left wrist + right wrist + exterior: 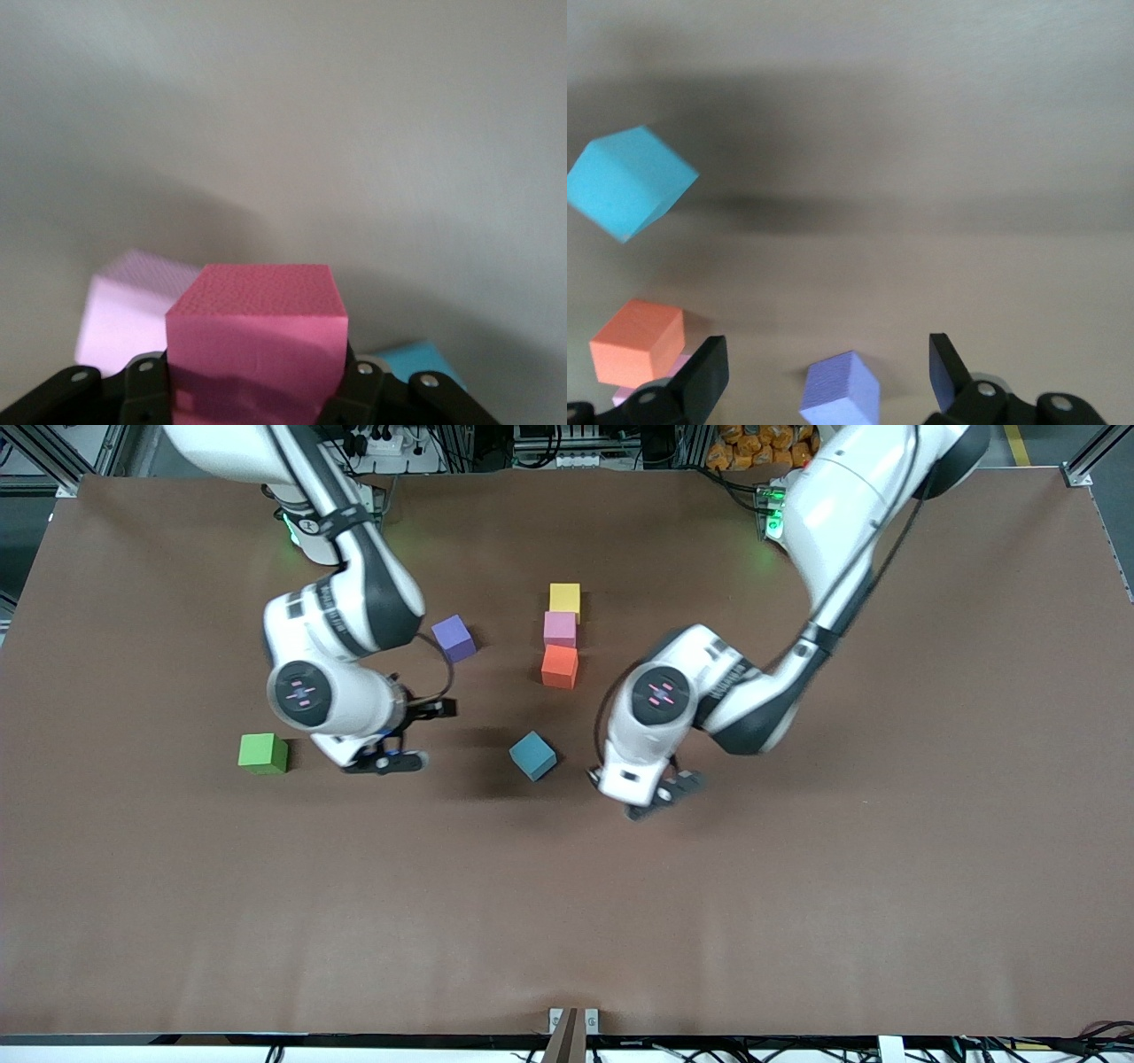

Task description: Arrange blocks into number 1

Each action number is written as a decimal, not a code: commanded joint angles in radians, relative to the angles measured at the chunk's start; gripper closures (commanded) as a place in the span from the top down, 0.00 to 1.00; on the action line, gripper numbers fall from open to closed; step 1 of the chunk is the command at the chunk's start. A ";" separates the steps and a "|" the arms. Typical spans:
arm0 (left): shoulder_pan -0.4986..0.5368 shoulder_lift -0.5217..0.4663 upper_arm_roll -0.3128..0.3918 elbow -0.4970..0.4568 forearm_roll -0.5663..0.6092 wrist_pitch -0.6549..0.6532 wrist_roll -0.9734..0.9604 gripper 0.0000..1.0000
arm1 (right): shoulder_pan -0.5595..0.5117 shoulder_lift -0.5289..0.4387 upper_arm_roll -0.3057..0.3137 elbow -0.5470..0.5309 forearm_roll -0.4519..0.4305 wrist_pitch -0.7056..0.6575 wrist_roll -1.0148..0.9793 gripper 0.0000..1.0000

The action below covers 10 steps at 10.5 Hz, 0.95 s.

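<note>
**Block layout and claw status**

Brown matte covering spans the whole tabletop (797,921), and every block on it is a small foam cube of one plain colour with a finely grained surface.

Column of three: the yellow block (564,599) lies farthest from the front camera, a light pink block (560,629) touches its nearer face, and the orange block (560,666) comes next in line, just beside the pink one. All three sit square to each other.

Loose blocks:
- The light blue block (532,755) lies nearer the front camera than the column and is turned at an angle to it.
- The purple block (454,638) lies toward the right arm's end, also turned.
- The green block (262,753) lies farthest toward the right arm's end, well apart from the rest.

Left claw (257,390): clenched on a deep pink block (257,341) — the black fingers (146,390) press its two side faces. In the left wrist view a second light pink block (133,319) shows under it and the light blue block shows at one corner. The claw is over the tabletop just toward the left arm's end from the light blue block.

Right claw (828,372): released, fingers spread wide with nothing between them — it is over the tabletop between the green and light blue blocks.
</note>
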State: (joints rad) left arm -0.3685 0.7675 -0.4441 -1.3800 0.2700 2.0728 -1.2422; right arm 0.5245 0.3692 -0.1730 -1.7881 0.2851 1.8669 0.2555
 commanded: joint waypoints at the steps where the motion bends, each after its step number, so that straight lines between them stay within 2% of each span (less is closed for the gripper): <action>1: -0.079 0.009 0.004 -0.001 0.020 -0.010 0.054 0.00 | -0.090 -0.015 0.017 -0.019 -0.009 0.000 -0.002 1.00; 4: -0.156 0.058 0.005 -0.004 0.020 0.016 0.116 0.00 | -0.175 0.008 0.015 -0.020 -0.017 0.003 -0.021 1.00; 6: -0.207 0.071 0.016 -0.017 0.028 0.061 0.138 0.00 | -0.186 0.019 0.009 -0.022 -0.017 -0.003 -0.087 1.00; 8: -0.213 0.072 0.016 -0.057 0.063 0.081 0.138 0.00 | -0.176 0.039 0.006 -0.019 0.008 0.001 -0.076 1.00; 10: -0.236 0.072 0.016 -0.102 0.067 0.110 0.138 0.00 | -0.164 0.054 -0.008 -0.016 0.070 0.005 -0.074 1.00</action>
State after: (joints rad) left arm -0.5879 0.8527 -0.4376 -1.4393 0.3129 2.1520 -1.1163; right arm 0.3508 0.4132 -0.1721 -1.8074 0.3163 1.8689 0.1856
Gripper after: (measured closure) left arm 0.401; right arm 0.000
